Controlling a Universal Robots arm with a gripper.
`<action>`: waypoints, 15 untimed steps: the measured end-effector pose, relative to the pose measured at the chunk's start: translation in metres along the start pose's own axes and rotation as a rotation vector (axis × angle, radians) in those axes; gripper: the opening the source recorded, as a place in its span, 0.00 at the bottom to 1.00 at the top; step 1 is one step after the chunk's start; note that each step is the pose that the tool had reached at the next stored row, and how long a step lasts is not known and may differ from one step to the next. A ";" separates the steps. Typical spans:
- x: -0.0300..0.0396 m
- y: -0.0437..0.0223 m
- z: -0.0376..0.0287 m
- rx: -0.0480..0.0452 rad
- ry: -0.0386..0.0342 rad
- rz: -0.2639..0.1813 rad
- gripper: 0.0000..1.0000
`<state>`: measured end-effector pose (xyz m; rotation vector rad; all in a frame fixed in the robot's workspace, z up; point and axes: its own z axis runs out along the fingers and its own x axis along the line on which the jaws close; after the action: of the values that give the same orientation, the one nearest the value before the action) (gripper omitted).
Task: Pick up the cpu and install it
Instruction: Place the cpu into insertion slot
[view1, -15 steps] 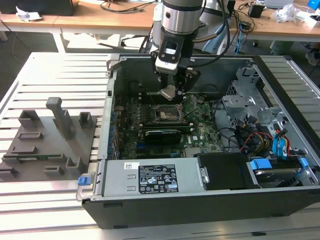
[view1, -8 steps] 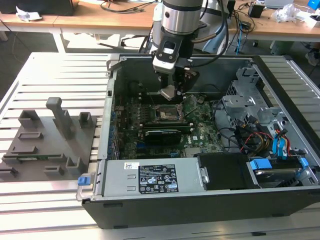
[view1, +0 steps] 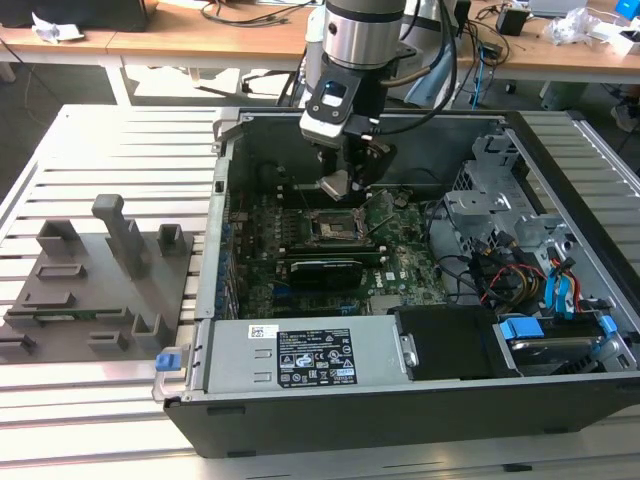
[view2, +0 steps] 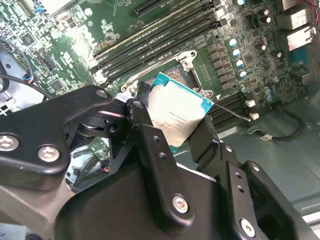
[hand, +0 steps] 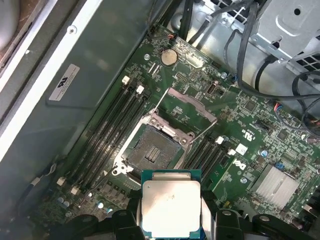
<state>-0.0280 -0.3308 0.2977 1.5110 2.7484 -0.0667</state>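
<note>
Open black metal computer case (view1: 400, 425) lying flat, green motherboard (view1: 405, 270) inside. Black square socket frame (hand: 152, 150) toward the far wall, metal bracket swung open. Above it, black two-finger gripper (view1: 340, 188) clamped on the small silvery square cpu (hand: 171, 202) by opposite edges. Probably best kept level, corners squared to the socket – no tilt, no sideways scrape across the contacts.

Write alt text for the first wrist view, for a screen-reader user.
A black gripper holds a small flat square cpu with a shiny silvery metal top above a green motherboard. The board's black square socket, its metal bracket swung open, sits empty, apart from the chip.
</note>
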 end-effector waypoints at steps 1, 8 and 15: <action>0.0000 0.0000 0.0000 0.0001 0.0002 0.005 0.55; 0.0000 0.0000 0.0000 0.0014 0.0017 0.055 0.55; 0.0000 0.0000 0.0000 0.0024 0.0030 0.092 0.55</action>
<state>-0.0280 -0.3308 0.2977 1.6366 2.6777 -0.0674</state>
